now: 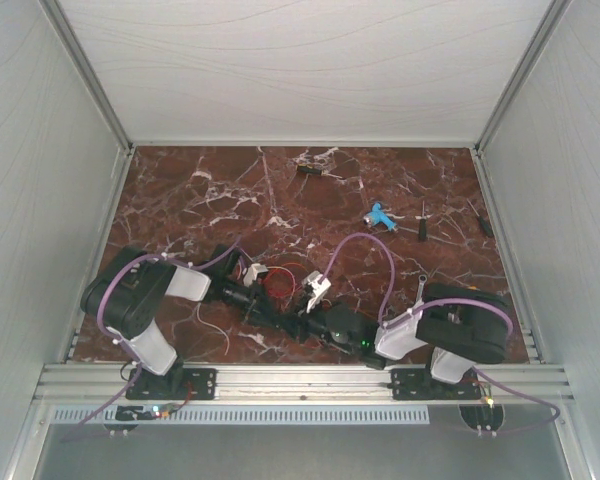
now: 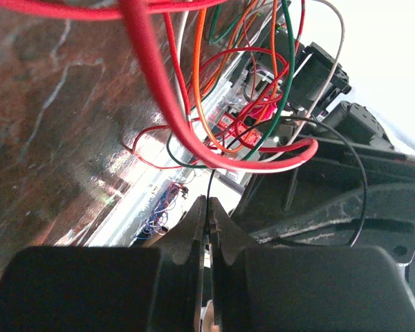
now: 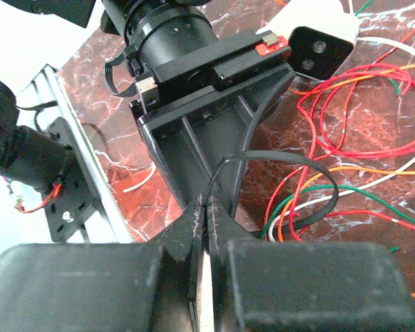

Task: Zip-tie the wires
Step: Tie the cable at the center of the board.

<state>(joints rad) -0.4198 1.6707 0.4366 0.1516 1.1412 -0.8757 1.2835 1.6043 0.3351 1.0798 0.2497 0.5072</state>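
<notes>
The wires (image 1: pixel 278 280) are a loose tangle of red, orange, green and white strands lying on the marble between the two arms. They also show in the left wrist view (image 2: pixel 194 131) and the right wrist view (image 3: pixel 360 104). The black zip tie (image 3: pixel 290 160) curves in a loop around several strands. My right gripper (image 3: pixel 206 202) is shut on one end of it. My left gripper (image 2: pixel 209 205) is shut on a thin black strip of the zip tie (image 2: pixel 211 181). In the top view, the left gripper (image 1: pixel 270 308) and the right gripper (image 1: pixel 292 318) meet tip to tip.
Two black-handled screwdrivers (image 1: pixel 422 222) (image 1: pixel 480 218) and a blue tool (image 1: pixel 380 216) lie at the back right. A small dark item (image 1: pixel 310 170) lies at the back. A loose white strand (image 1: pixel 215 335) lies near the left base. Purple cables (image 1: pixel 365 245) arch over the right arm.
</notes>
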